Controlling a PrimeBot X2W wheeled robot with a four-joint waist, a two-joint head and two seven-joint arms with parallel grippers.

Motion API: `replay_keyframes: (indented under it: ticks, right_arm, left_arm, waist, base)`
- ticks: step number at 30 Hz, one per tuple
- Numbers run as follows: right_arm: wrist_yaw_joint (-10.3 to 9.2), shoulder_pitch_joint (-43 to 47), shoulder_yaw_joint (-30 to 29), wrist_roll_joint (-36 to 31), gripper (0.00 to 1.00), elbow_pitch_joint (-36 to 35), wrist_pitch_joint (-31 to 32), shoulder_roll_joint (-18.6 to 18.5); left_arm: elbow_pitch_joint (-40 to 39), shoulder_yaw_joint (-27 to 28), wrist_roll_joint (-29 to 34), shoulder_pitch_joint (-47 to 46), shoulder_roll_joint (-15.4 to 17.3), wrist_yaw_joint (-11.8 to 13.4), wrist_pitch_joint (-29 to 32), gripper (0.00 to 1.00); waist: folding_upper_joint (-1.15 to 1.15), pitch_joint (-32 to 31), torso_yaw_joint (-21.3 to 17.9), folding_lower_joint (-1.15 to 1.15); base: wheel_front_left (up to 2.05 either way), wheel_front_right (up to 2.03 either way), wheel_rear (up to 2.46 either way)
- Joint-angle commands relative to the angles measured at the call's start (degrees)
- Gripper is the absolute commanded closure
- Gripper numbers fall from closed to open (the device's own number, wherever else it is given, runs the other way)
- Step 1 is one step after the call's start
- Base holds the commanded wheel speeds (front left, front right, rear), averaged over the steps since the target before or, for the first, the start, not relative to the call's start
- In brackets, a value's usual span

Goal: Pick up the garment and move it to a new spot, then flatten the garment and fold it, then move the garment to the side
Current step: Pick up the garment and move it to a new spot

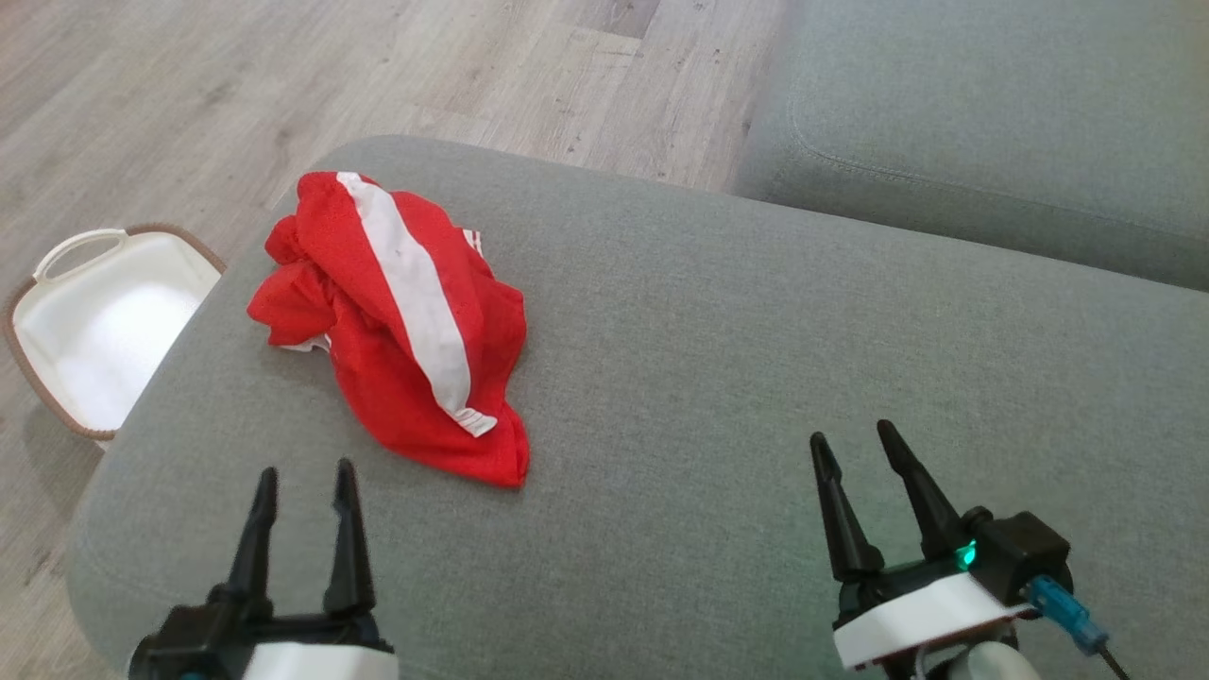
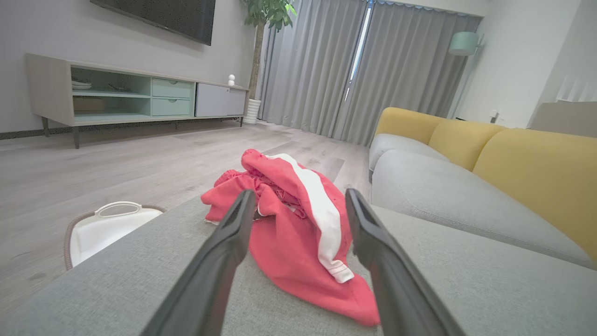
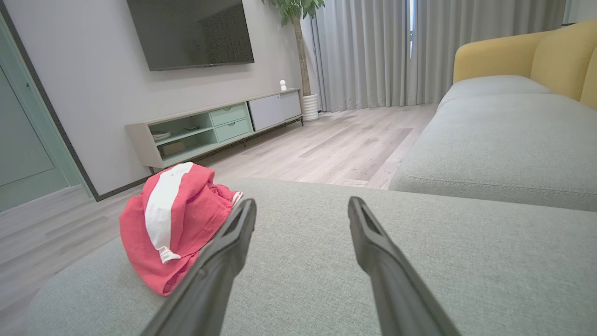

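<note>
A red garment (image 1: 397, 331) with a white stripe lies crumpled on the left part of the grey sofa cushion (image 1: 718, 378). My left gripper (image 1: 307, 477) hovers open just short of its near edge, with nothing between the fingers. In the left wrist view the garment (image 2: 298, 233) lies straight ahead between the open fingers (image 2: 233, 233) of my left gripper (image 2: 298, 198). My right gripper (image 1: 855, 439) stands open over bare cushion far to the garment's right. In the right wrist view the garment (image 3: 172, 224) sits off to the left of my right gripper (image 3: 301, 205).
A white basket (image 1: 94, 321) with a brown rim stands on the wood floor (image 1: 283, 85) beside the cushion's left edge. A second grey sofa cushion (image 1: 992, 123) lies at the far right, with yellow backrests (image 2: 527, 158). A TV cabinet (image 3: 214, 130) lines the far wall.
</note>
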Motion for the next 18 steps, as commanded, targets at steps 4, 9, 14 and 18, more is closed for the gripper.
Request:
replay_keyframes:
  ticks: [4,9,14,18]
  right_arm:
    - [0.43,-1.68,2.06,0.06,0.0,-1.7,-0.62,-0.4]
    - [0.43,-3.01,1.01,-1.31,0.0,-2.24,-0.62,-0.4]
    - [0.43,-5.06,-0.72,-3.26,0.0,-3.35,-0.62,-0.4]
    - [0.43,-6.96,-2.42,-4.72,0.0,-4.6,-0.62,-0.4]
  left_arm:
    - [-2.68,3.71,0.13,-1.76,-0.09,-0.1,-0.55,0.0]
    - [-3.37,6.39,2.21,-6.31,1.22,-1.36,-0.55,0.0]
    - [-0.33,8.87,2.07,-16.86,6.72,-2.75,-0.53,0.0]
    - [4.42,8.28,2.06,-28.47,13.41,-3.42,3.83,0.0]
  waist:
    - [0.0,1.09,-0.89,0.0]
    - [0.0,4.43,-2.92,0.0]
    - [0.0,9.47,-5.53,0.0]
    - [0.0,13.33,-7.61,0.0]
  base:
    - [0.0,0.0,0.0]
    - [0.0,0.0,0.0]
    - [0.0,0.0,0.0]
    - [0.0,0.0,0.0]
